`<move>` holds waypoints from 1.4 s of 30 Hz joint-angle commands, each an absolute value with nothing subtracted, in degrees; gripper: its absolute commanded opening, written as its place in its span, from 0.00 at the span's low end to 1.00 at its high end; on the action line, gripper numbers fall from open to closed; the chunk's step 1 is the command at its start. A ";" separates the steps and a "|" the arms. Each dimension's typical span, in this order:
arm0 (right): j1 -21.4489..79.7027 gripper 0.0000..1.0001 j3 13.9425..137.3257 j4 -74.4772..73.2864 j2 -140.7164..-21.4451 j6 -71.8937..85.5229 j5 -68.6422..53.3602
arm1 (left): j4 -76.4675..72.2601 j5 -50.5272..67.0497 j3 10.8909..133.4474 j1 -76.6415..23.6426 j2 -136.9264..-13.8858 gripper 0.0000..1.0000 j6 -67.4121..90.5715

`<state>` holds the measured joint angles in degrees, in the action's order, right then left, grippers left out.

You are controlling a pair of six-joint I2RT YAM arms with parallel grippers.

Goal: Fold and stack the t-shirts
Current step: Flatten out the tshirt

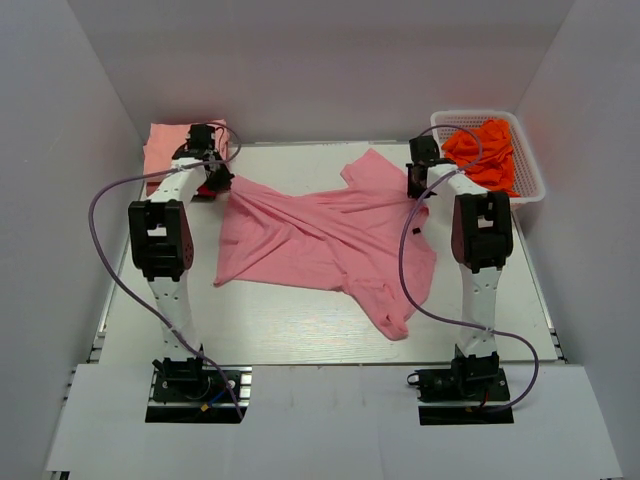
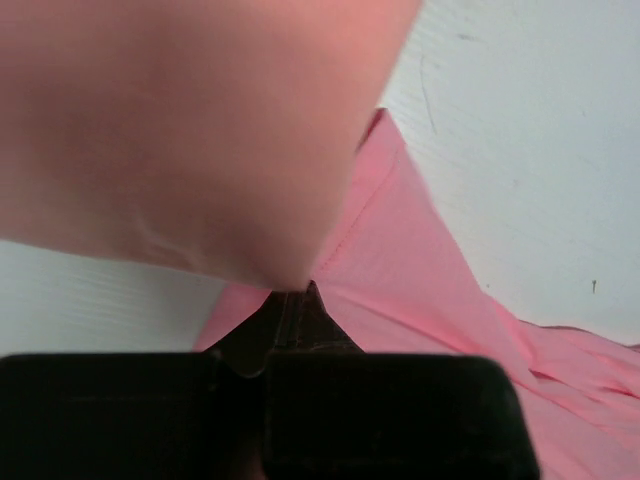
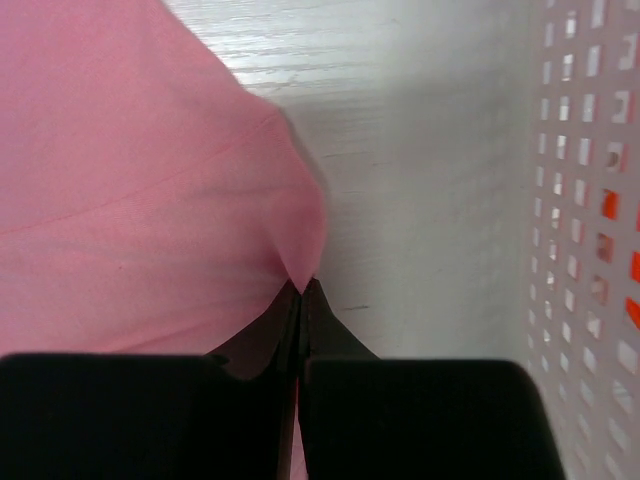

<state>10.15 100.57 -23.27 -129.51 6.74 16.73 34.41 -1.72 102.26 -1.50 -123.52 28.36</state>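
Note:
A rose-pink t-shirt (image 1: 320, 235) lies spread and wrinkled across the middle of the table. My left gripper (image 1: 216, 187) is at its back left corner. In the left wrist view the left gripper (image 2: 300, 288) is shut on a fold of this pink cloth (image 2: 400, 250), and the folded salmon shirt at the back left looms close to the lens. My right gripper (image 1: 417, 190) is at the shirt's right edge. In the right wrist view the right gripper (image 3: 302, 285) is shut on a pinched peak of the pink shirt (image 3: 130, 200). A paler salmon shirt (image 1: 160, 148) lies folded at the back left. Orange-red shirts (image 1: 485, 150) fill the basket.
A white lattice basket (image 1: 530, 185) stands at the back right corner, its wall (image 3: 590, 200) close beside my right gripper. White walls enclose the table on three sides. Purple cables loop along both arms.

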 commanded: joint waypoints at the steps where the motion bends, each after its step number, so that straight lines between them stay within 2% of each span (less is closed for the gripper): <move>1: 9.23 0.00 104.23 -25.22 -130.69 7.65 19.34 | 37.71 -7.37 106.17 0.26 -123.49 0.00 28.56; 7: 9.05 0.00 105.11 -24.96 -132.18 6.15 16.44 | 32.09 1.49 109.76 0.88 -126.55 0.00 26.98; 12: 9.05 0.00 109.33 -25.75 -133.94 4.75 16.09 | 33.57 7.20 115.65 0.88 -131.57 0.02 26.37; 13: 9.31 0.06 110.03 -25.66 -133.42 3.70 15.30 | 34.97 7.82 117.40 0.88 -132.09 0.04 26.37; 15: 9.58 0.21 110.30 -24.88 -132.72 1.15 12.07 | 35.76 8.34 117.94 0.88 -132.10 0.27 26.37; 16: 9.84 0.30 109.87 -23.92 -130.71 0.53 11.52 | 35.77 8.35 117.34 0.88 -132.10 0.33 26.37; 17: 10.10 0.37 109.78 -23.47 -130.00 -1.39 11.25 | 35.77 8.35 116.64 0.88 -130.10 0.51 25.85; 18: 10.46 0.51 109.69 -23.38 -128.08 -2.62 8.55 | 36.47 8.35 115.15 0.88 -129.21 0.60 25.84; 19: 10.81 0.57 109.60 -23.29 -128.06 -2.64 8.35 | 36.47 8.35 114.18 0.88 -128.16 0.62 25.84; 20: 10.81 0.68 109.34 -23.03 -126.32 -3.51 7.91 | 36.47 8.35 113.13 0.88 -126.93 0.65 25.84; 21: 11.33 0.81 108.03 -23.03 -124.73 -3.86 6.61 | 37.17 8.35 111.98 0.88 -124.48 0.73 25.84; 22: 11.69 0.90 107.32 -22.59 -123.76 -4.13 6.07 | 37.18 8.35 109.19 0.88 -123.15 0.77 25.84; 23: 11.95 0.90 106.71 -22.15 -120.79 -4.04 5.19 | 37.18 8.35 107.68 0.88 -121.74 0.81 25.84; 33: 14.41 0.90 84.56 -20.21 -104.70 5.18 -2.29 | 31.82 15.99 81.58 -0.79 -108.46 0.78 27.07; 39: 14.76 0.90 74.12 -21.01 -100.73 8.52 -2.46 | 29.62 17.40 79.80 -3.51 -108.71 0.69 26.28; 42: 14.59 0.90 70.07 -20.83 -99.67 10.46 -2.98 | 30.67 13.81 81.29 -4.04 -110.99 0.66 25.75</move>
